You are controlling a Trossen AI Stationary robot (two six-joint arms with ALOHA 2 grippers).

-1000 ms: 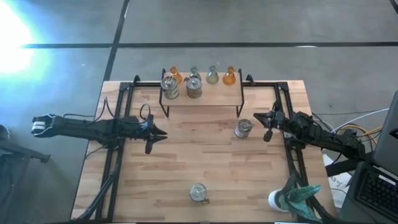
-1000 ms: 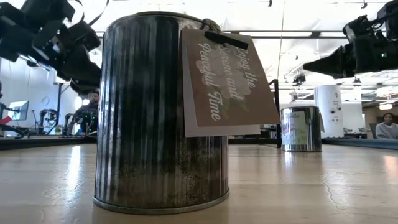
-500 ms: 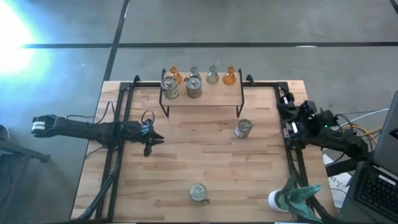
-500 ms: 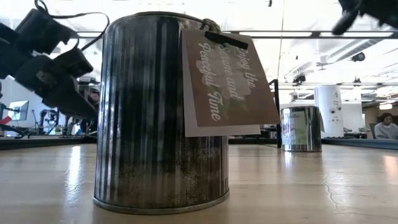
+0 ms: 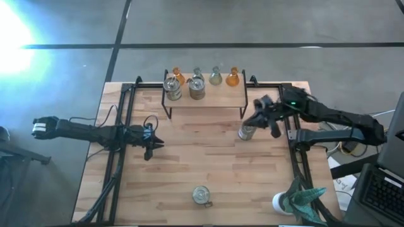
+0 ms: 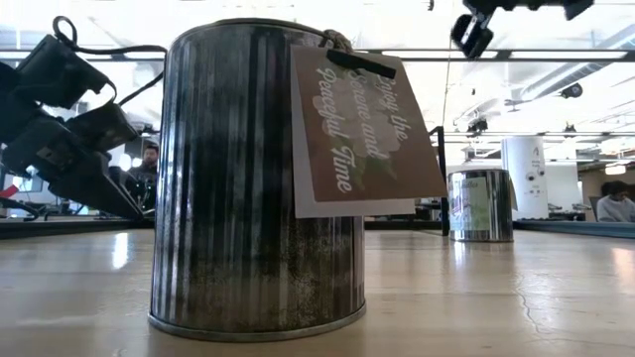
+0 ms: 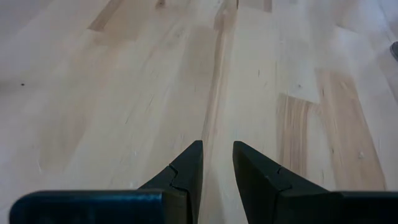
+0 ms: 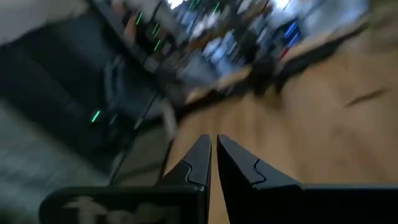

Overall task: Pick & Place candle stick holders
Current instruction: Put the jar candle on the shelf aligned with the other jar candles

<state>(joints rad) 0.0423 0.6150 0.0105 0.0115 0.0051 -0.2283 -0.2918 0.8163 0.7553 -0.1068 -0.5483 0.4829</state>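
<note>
Two silvery metal can-like candle stick holders (image 5: 172,88) (image 5: 197,87) and several small amber and pale green bulbs (image 5: 216,77) stand on a black wire shelf (image 5: 205,104) at the table's far middle. One more silvery can (image 5: 247,130) (image 6: 481,203) stands on the table below the shelf's right end. Another (image 5: 201,195) (image 6: 258,178), with a paper tag (image 6: 362,129), stands near the front edge. My left gripper (image 5: 154,146) (image 7: 217,152) hangs low over bare wood at the left, narrowly open and empty. My right gripper (image 5: 252,118) (image 8: 214,142) (image 6: 466,35) is shut and raised high by the right can.
A teal spiky object on a white base (image 5: 297,198) stands at the front right corner. Black frame rails (image 5: 117,126) (image 5: 293,145) run along the table's left and right sides. Bare wood (image 5: 202,157) lies between the two loose cans.
My right gripper drew back toward the table's right edge, then rose high and swung out over the right can, rolling its wrist and staying shut. My left gripper sank toward the table and tipped further down, its gap unchanged. No holder has moved.
</note>
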